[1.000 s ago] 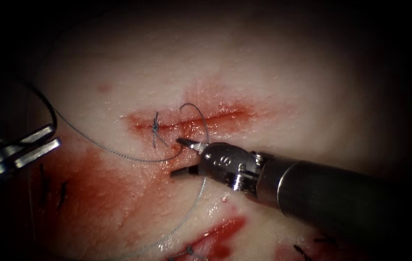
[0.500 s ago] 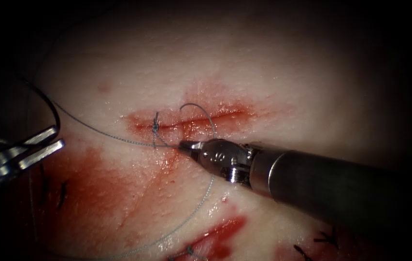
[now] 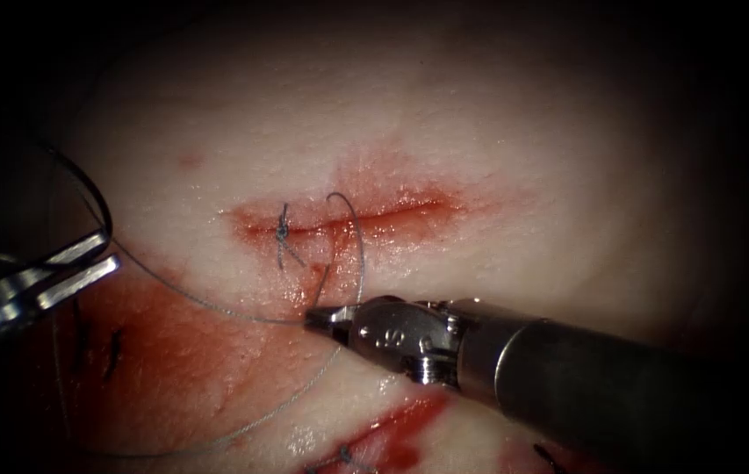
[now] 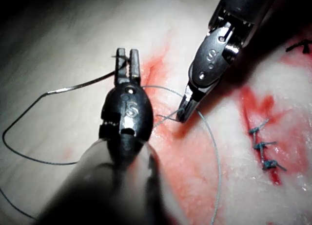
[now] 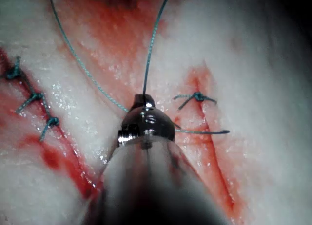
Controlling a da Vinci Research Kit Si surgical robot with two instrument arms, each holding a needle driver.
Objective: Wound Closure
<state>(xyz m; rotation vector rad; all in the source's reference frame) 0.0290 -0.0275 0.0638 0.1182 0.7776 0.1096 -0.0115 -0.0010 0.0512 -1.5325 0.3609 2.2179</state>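
Currently, right tool (image 3: 320, 318) clamped shut on the thread (image 3: 216, 307), just below the cut (image 3: 365, 218) in the tissue (image 3: 479, 132). Left tool (image 3: 84, 263) well to the left of the cut, closed on the needle (image 4: 73, 87) near one end. Needle clear of the tissue. One tied stitch (image 3: 283, 230) across the cut.

Endoscope above and in front of the cut (image 3: 352, 219), wrist cameras close along shafts — all share it
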